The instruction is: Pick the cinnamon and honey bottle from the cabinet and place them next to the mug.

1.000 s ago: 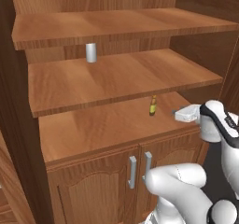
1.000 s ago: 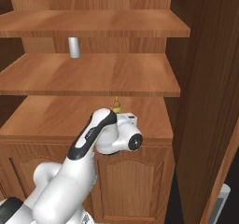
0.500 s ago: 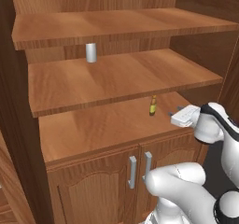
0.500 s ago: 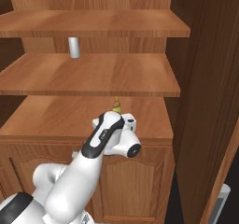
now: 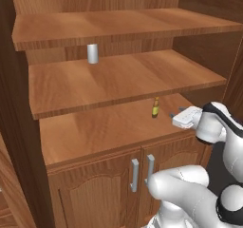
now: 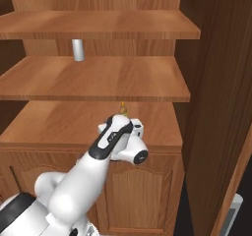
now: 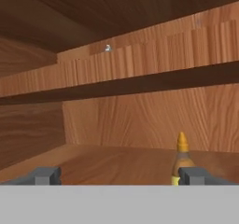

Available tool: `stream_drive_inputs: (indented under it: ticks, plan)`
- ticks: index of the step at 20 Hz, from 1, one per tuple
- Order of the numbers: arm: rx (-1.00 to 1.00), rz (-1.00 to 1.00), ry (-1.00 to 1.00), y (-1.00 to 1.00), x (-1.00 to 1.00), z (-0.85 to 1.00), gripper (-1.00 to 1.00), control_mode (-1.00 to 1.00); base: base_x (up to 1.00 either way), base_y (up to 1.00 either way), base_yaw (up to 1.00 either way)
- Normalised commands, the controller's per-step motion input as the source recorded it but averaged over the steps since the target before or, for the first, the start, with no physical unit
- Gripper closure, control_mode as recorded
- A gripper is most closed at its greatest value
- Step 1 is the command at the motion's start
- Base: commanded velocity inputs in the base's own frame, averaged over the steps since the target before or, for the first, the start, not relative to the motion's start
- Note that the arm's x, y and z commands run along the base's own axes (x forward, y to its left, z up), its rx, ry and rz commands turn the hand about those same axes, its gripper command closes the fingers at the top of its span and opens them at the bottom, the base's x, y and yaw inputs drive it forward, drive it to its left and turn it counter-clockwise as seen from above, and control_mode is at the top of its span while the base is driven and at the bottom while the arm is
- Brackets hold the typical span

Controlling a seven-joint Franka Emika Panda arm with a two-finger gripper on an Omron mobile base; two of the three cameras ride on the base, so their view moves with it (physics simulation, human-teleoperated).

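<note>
One honey bottle [image 5: 155, 107] stands upright, neck up, at mid-frame in the left base view, on the lowest open shelf of the cabinet [image 5: 114, 80]. One plain grey cylinder [image 5: 92, 53] sits on the shelf above, upper left. The gripper [image 5: 176, 113] hangs just right of the bottle, jaws spread wide, holding nothing

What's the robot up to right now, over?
Gripper open, empty, level with lowest shelf. Honey bottle upright ahead, off toward one fingertip. Nothing between them.
</note>
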Motion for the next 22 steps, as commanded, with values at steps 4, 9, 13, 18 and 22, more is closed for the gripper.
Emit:
stream_drive_inputs:
  ticks: [4,9,13,18,22]
  plan:
    - [0.0,-0.02,0.0,0.0,0.32,0.0,-1.0,-1.0,0.0,0.0,0.0]
    - [0.0,-0.04,0.0,0.0,0.28,0.0,-1.0,-1.0,0.0,0.0,0.0]
    - [0.0,-0.04,0.0,0.0,0.13,-0.05,-1.0,-1.0,0.0,0.0,0.0]
    - [0.0,-0.04,0.0,0.04,0.05,-0.11,-1.0,-1.0,0.0,0.0,0.0]
    - [0.0,-0.04,0.0,0.02,0.07,-0.13,-1.0,-1.0,0.0,0.0,0.0]
